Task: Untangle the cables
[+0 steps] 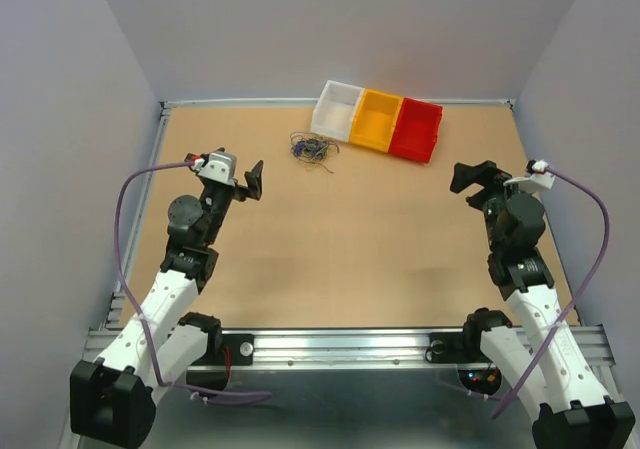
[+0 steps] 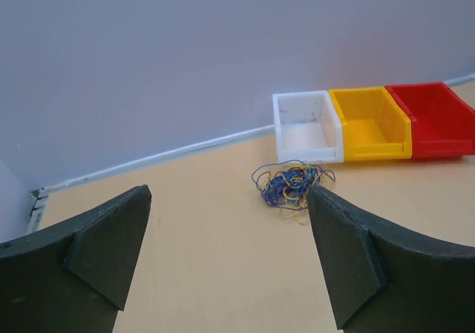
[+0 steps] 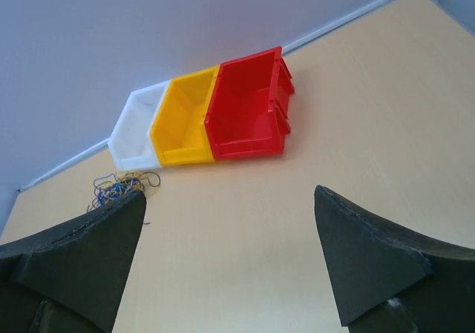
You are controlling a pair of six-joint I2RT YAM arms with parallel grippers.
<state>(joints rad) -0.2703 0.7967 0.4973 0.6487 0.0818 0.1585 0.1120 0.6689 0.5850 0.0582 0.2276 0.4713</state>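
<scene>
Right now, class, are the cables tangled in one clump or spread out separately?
Tangled: the cables form one knotted heap, strands overlapping, near the white bin.

The white-and-black jointed left arm [image 1: 165,294] bends up from its base and leans forward. Its black two-finger left pincer [image 1: 250,181] points to the far right, jaws wide apart. The white-and-black right arm [image 1: 525,299] stands alike, and its black right pincer [image 1: 472,177] points to the far left, jaws also wide apart. Neither holds anything.
</scene>
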